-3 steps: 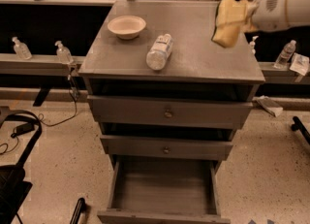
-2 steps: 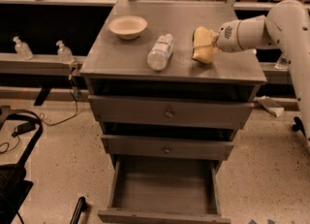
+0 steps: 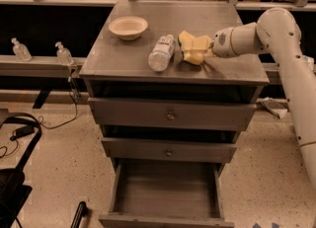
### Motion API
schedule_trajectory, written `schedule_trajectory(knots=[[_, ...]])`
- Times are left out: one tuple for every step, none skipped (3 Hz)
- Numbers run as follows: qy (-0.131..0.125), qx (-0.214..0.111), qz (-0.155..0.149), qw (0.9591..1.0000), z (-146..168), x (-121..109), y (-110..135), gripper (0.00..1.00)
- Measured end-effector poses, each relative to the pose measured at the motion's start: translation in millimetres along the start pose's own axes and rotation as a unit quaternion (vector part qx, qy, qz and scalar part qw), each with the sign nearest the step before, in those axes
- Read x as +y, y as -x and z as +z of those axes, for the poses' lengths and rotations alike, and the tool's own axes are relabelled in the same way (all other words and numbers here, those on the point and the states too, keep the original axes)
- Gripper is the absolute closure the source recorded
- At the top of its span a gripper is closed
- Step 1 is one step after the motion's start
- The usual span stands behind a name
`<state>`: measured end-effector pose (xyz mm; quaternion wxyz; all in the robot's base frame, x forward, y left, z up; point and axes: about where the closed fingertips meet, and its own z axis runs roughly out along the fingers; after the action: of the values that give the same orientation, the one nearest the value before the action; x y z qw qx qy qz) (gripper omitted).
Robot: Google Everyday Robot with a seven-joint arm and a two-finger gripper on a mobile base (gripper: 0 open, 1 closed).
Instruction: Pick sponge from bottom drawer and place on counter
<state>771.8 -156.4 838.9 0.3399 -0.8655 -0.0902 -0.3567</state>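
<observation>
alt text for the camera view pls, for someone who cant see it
The robot arm's pincer is down at the grey counter, just right of a plastic bottle lying on its side; a white bowl stands further back left. Below, the bottom drawer is pulled open.

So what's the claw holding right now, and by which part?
Cannot tell. The claw is low over the counter, beside the plastic bottle. Its pale-yellow tip merges with anything sponge-coloured there, so no hold shows.
</observation>
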Motion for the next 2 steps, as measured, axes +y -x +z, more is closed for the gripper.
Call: schedule_trajectory(knots=[[-0.002,-0.003,0.000,1.0000,4.2,-1.7,1.5,0.31],[-0.002,-0.003,0.000,1.0000,3.7,-2.3,0.7,0.07]])
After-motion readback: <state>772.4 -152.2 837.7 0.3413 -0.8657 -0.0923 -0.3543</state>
